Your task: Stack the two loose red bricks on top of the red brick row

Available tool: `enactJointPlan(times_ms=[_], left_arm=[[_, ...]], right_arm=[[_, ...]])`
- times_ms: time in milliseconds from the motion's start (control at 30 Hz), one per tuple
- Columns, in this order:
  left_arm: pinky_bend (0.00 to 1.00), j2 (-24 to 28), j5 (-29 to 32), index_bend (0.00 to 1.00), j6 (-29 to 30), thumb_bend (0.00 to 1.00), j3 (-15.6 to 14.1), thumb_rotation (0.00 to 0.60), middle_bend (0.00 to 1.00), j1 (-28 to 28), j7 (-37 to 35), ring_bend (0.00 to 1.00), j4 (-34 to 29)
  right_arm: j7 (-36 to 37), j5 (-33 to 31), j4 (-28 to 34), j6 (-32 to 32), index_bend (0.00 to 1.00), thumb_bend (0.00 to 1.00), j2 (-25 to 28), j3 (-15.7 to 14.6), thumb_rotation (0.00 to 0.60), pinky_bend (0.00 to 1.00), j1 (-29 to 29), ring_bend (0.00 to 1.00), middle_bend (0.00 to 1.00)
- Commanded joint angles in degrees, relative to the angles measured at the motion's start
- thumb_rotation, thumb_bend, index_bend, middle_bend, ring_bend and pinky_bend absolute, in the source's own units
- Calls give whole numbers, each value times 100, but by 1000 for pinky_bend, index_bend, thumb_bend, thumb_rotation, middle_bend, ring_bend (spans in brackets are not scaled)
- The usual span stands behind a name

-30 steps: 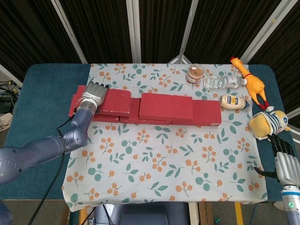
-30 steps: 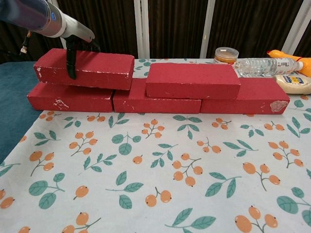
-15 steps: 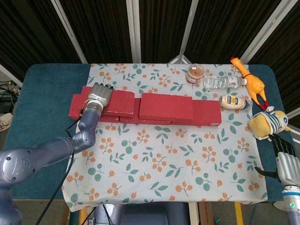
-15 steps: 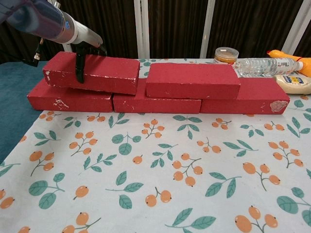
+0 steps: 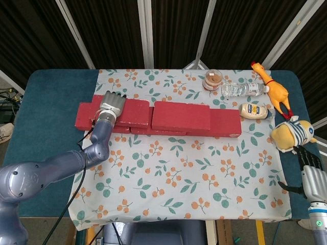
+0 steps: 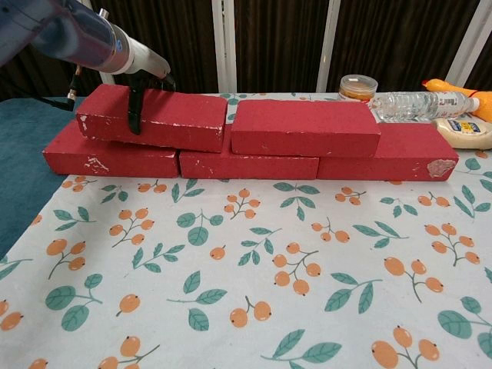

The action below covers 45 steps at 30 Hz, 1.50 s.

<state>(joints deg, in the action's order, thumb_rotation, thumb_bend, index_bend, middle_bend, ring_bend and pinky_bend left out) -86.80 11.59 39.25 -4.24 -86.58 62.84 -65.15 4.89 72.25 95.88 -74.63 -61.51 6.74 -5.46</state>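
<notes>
Bricks update: left hand point(image 5: 112, 104) grips the second loose brick point(image 6: 154, 119) on the top row point(image 6: 254, 163) toward the table's left edge, snug beside the first point(image 6: 306, 127). Right hand point(image 5: 311, 171) sits idle, fingers apart, holding nothing.

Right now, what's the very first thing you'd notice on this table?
The red brick row across the flowery tablecloth, with two bricks on top. The left hand grips the left top brick, beside the other top brick. At the right edge lie a yellow rubber chicken and a striped plush toy.
</notes>
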Motion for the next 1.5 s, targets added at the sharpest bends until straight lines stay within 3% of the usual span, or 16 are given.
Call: enactJointPlan(times_ms=[33, 1500], left_arm=[[200, -6, -15, 251, 26, 7, 43, 600, 277, 5, 18, 161, -16], [218, -257, 95, 245, 511, 7, 741, 600, 278, 192, 655, 174, -30]], right_arm=[[-1, -7, 0, 5, 0, 139, 3, 1, 600, 0, -2, 0, 9], [52, -9, -15, 19, 0, 139, 26, -3, 600, 0, -10, 0, 9]])
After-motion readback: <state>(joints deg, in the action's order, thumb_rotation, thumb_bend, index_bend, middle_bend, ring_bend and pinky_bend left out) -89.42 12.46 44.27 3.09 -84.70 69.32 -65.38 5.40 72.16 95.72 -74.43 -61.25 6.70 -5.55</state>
